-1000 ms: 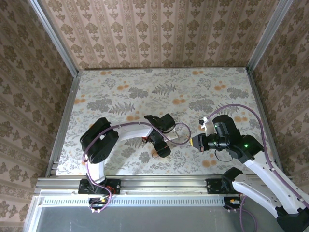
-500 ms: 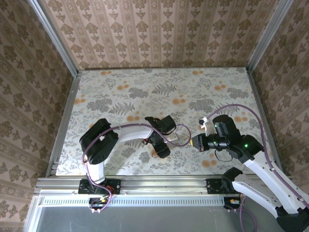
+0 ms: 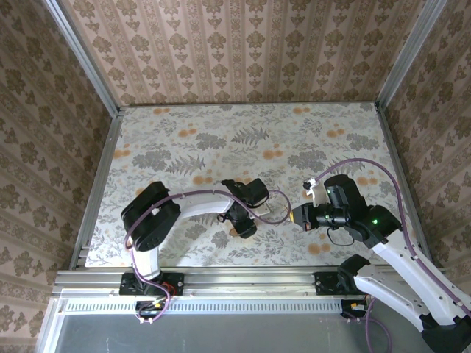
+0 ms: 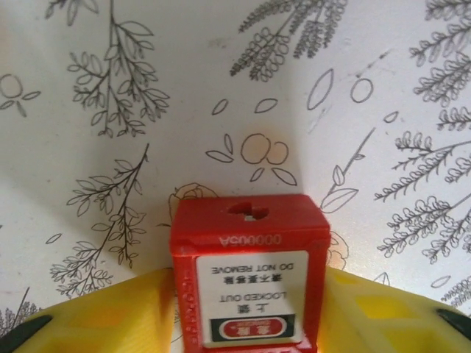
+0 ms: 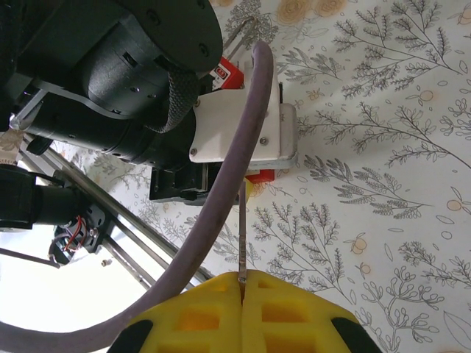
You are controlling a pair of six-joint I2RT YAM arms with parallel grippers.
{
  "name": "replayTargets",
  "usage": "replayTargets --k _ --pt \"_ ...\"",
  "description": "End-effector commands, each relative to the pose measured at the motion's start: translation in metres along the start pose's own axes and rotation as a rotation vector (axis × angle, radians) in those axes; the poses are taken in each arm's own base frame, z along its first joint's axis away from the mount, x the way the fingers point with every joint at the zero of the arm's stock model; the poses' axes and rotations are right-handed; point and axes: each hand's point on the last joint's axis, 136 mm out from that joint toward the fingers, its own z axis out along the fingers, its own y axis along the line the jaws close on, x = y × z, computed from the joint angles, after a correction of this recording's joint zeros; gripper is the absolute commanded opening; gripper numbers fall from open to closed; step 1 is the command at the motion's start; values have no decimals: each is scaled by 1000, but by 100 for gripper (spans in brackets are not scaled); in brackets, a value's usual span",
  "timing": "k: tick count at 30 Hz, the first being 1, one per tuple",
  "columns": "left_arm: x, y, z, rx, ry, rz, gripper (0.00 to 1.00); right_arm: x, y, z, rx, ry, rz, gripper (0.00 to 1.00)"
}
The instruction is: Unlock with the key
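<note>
Grasping a red padlock (image 4: 249,265) at bottom centre, left fingers (image 4: 147,309) over the floral desk (image 4: 221,88), right fingers (image 5: 254,298) clenched on the key (image 5: 241,235).

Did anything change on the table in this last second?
The left gripper shifted slightly and its fingers closed in on the red padlock, now against both its sides. The right gripper stayed put, shut on the key.
</note>
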Motion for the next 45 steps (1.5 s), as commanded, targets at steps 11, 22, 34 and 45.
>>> replayTargets --k 11,22,34,45 --pt "11 8 -54 -77 -254 83 13 -11 9 4 -121 28 62 0" --pt "16 -17 -132 -115 -500 594 7 25 38 27 -297 320 56 0" --pt "25 -24 -146 -256 -372 931 0 42 71 47 -395 468 -30 0" --pt "14 -29 -144 -234 -404 909 0 28 85 55 -450 437 -48 0"
